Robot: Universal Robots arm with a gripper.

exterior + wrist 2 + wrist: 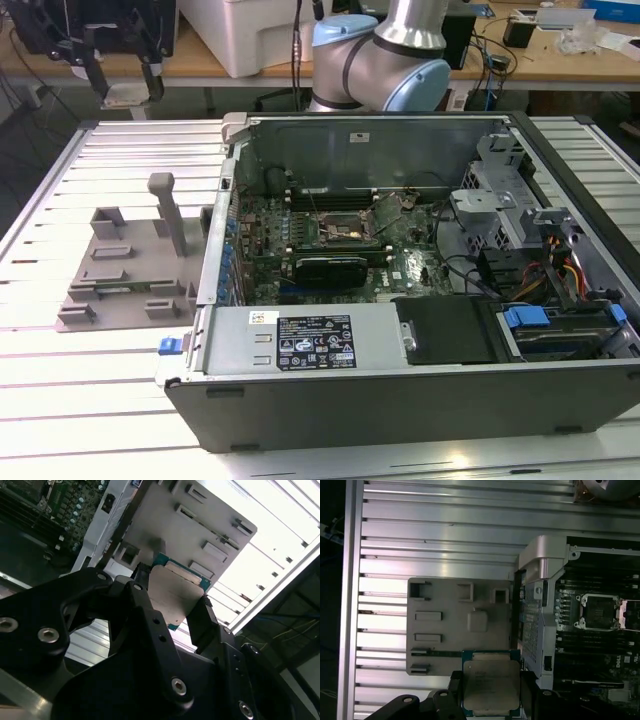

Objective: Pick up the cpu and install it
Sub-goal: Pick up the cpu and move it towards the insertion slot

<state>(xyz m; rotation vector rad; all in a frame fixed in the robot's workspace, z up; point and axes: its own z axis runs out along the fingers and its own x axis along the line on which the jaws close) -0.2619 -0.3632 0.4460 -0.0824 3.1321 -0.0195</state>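
So the gripper (491, 680) has its black fingers (455, 685) pinched on two opposite edges of the cpu (491, 692), metal top facing the camera. It hangs over the grey fixture plate (445, 625), beside the open computer case (400, 400). The motherboard socket (597, 612) looks empty, I think, but it's dim in there.

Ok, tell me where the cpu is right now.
In both wrist views the cpu sits clamped in the gripper, above the grey fixture plate, beside the open computer case.

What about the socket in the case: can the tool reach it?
Probably yes: the tool holds the cpu above the fixture plate, and the case lies open with its socket apparently uncovered.
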